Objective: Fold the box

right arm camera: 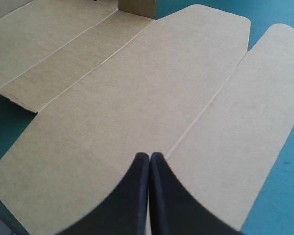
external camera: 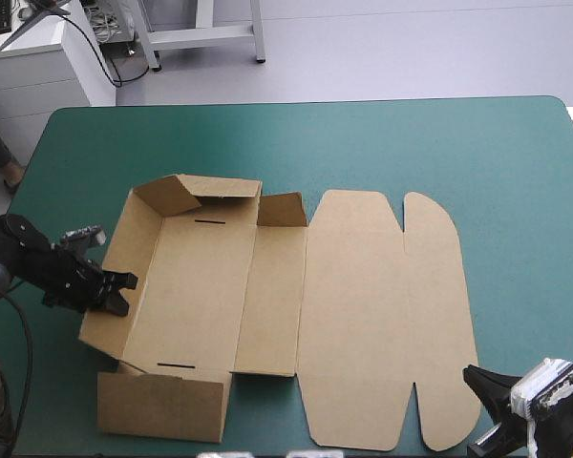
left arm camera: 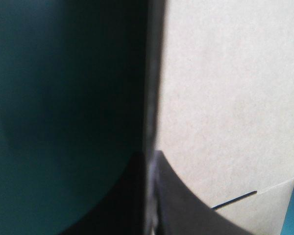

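Note:
The brown box (external camera: 363,286) lies across the middle of the teal-green table. Its left wall (external camera: 124,258) is raised, the far-left flap (external camera: 186,196) leans inward, and the near-left flap (external camera: 162,405) stands up. The lid (right arm camera: 152,88) is spread flat to the right. My left gripper (external camera: 122,289) pinches the raised left wall. In the left wrist view, the wall's edge (left arm camera: 149,98) runs up from between the black fingers (left arm camera: 186,210). My right gripper (external camera: 479,405) is shut and holds nothing. It hovers by the lid's near-right corner and points across the lid (right arm camera: 149,159).
Bare teal-green cover (external camera: 411,143) stretches beyond the box to the far edge and along the right side (external camera: 525,267). The box's near edge lies close to the table's front edge.

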Robot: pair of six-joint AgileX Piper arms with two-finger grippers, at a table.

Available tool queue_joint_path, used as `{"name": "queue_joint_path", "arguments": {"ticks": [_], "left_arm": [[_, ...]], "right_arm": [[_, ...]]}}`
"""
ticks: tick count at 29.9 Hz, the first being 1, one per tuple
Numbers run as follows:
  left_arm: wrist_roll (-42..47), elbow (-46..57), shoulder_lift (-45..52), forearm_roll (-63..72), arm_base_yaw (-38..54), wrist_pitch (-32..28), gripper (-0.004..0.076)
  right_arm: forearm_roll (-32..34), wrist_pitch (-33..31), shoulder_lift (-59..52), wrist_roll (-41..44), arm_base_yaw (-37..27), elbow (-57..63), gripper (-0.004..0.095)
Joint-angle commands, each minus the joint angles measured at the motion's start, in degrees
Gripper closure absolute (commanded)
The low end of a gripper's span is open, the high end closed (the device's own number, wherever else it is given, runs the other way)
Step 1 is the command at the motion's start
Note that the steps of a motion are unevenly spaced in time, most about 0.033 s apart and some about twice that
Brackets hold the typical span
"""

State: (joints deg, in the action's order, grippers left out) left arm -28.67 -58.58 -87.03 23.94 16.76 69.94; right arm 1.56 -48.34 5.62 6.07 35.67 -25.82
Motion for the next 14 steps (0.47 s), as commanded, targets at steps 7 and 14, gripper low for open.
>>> {"name": "queue_joint_path", "arguments": {"ticks": [7,14], "left_arm": [[-0.42,-20.23,1.78,-10.57,-12.73,0.88,0.0732],[-0.54,-29.37,0.14,-24.35,-26.89,-3.75,0.0732]], "right_arm": [[0.19,4.02,0.9,-0.55,-0.27,-1.46,0.0927],[0.19,4.02,0.9,-0.55,-0.27,-1.46,0.0927]]}}
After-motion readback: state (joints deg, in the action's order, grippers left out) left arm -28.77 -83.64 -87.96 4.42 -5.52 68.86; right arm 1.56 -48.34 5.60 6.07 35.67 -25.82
